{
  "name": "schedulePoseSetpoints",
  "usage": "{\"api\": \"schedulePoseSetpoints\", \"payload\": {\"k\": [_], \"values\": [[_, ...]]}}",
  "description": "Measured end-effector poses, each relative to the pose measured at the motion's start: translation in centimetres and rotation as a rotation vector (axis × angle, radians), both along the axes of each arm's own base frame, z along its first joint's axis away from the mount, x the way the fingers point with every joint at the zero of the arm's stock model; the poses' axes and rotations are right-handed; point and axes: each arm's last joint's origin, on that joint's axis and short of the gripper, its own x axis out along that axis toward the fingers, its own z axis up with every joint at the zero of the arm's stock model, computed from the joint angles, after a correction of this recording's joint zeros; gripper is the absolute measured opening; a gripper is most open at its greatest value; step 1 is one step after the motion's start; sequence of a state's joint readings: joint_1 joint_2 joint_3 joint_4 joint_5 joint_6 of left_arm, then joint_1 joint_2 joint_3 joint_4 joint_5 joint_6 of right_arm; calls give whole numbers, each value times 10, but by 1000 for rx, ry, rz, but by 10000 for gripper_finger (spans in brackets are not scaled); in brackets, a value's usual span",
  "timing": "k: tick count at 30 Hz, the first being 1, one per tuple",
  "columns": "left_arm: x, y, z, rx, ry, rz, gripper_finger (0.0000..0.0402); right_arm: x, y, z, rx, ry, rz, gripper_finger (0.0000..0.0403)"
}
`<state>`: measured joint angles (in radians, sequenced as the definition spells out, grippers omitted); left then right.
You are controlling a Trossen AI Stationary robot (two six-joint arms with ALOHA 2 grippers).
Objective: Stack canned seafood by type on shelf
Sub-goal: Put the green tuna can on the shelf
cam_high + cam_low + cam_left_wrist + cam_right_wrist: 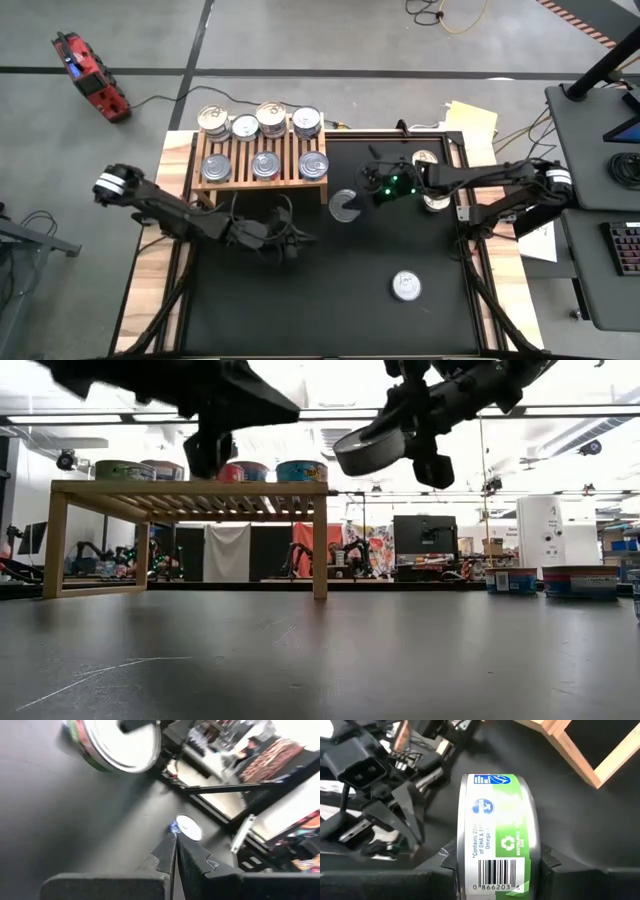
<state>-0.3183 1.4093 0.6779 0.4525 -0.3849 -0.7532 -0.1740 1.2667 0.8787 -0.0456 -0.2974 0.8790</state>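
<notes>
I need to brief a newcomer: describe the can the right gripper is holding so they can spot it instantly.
Start at the wooden shelf at the black table's back-left. Just off its right end, the right gripper holds one can in the air. Unlike the cans standing on shelf or table, it is slightly tilted, showing a green label with a barcode.

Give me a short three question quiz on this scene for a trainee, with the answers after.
1. True or false: the right hand holds a can clear of the table.
2. How many cans sit on the shelf? A) four B) seven C) ten
3. Fill in: the left hand is ____ and holds nothing.

Key:
1. True: the low view shows the held can in the air beside the shelf.
2. B: four in the back row, three in the front.
3. Shut.
</notes>
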Motion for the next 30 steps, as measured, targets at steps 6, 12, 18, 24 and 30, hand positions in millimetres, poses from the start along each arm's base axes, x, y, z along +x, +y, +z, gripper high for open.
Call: {"api": "schedulePoseSetpoints", "payload": {"k": [6, 12, 18, 24, 30], "values": [[0, 11, 49, 142, 133, 27, 0, -4, -15, 2, 82, -7, 5, 121], [-11, 19, 95, 401, 361, 143, 0, -6, -32, 6, 83, -74, 28, 121], [-23, 24, 122, 485, 476, 178, 0, -12, -55, 6, 95, -200, 32, 121], [-41, 34, 142, 505, 403, 179, 0, -25, -73, -8, 182, -248, -16, 121], [-77, 52, 165, 512, 318, 215, 0, -33, -82, -15, 256, -250, -88, 121]]}}
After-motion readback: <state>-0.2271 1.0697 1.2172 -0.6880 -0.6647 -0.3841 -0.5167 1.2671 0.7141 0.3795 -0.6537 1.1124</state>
